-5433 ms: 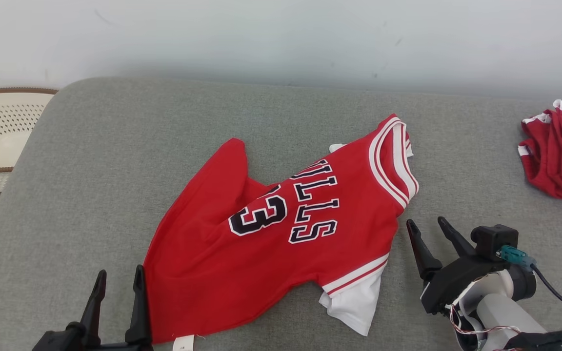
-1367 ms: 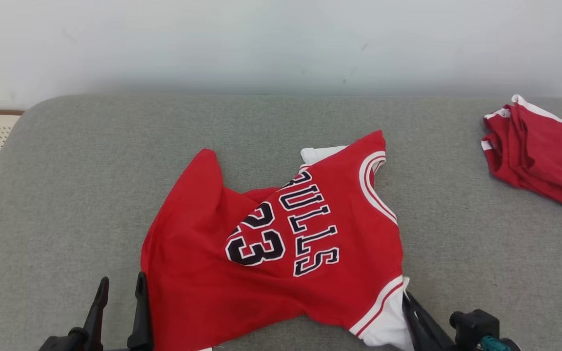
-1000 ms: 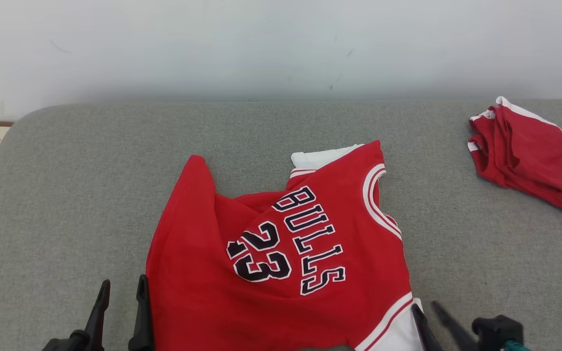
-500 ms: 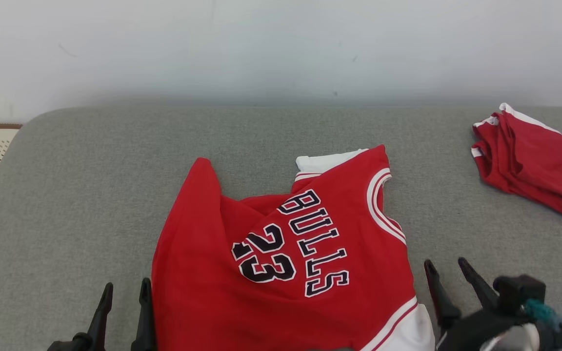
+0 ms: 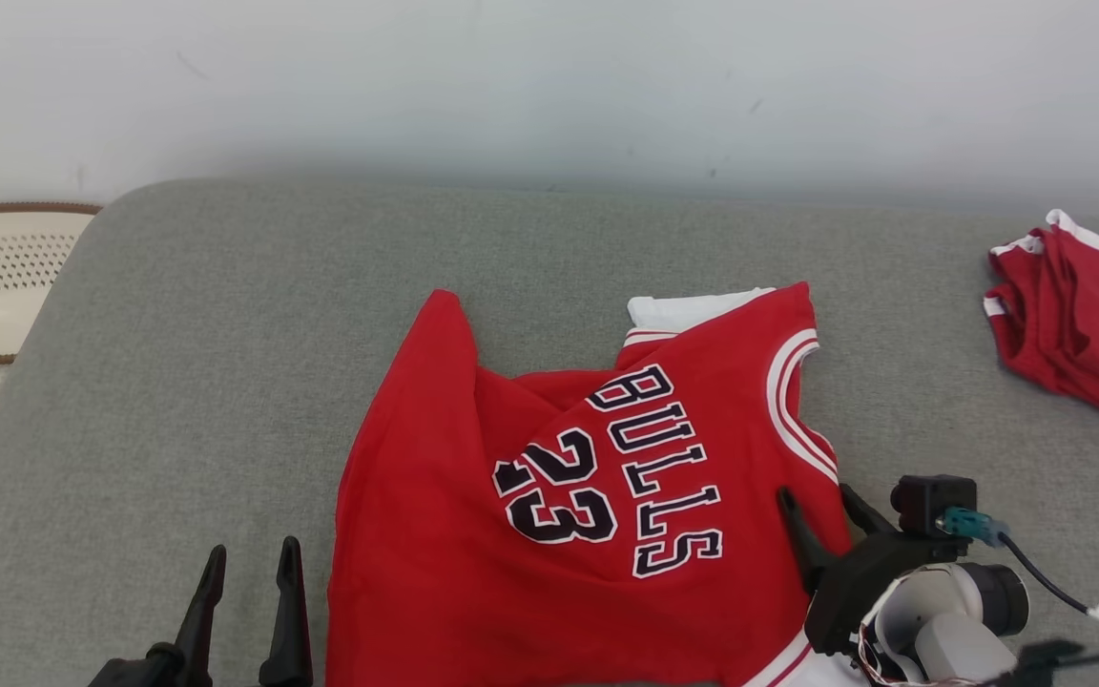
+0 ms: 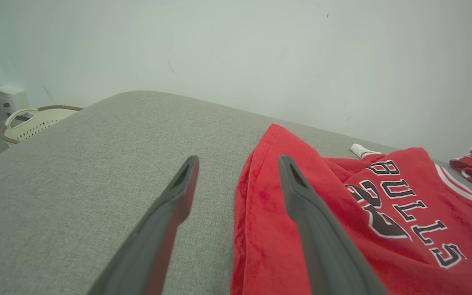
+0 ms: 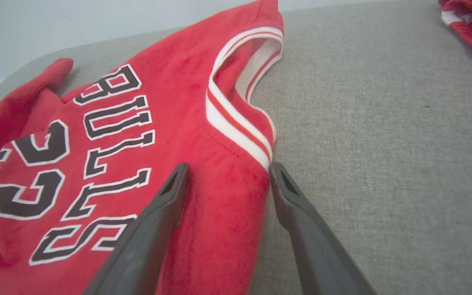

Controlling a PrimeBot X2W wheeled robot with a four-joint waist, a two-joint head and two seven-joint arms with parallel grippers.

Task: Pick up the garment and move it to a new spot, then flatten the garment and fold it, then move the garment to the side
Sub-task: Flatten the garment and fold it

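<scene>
Grey cushion (image 5: 177, 382): the left gripper (image 5: 254, 549), spread wide and empty, sits just beside the jersey (image 5: 435, 572), which lies mid-cushion. The right gripper (image 5: 815, 491), equally spread, straddles its edge below the collar, perhaps touching cloth, gripping nothing.

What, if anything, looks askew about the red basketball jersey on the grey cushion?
The red jersey lies sideways and unflattened: a fold creases it beside the 23, and a white sleeve pokes out at its far edge.
</scene>
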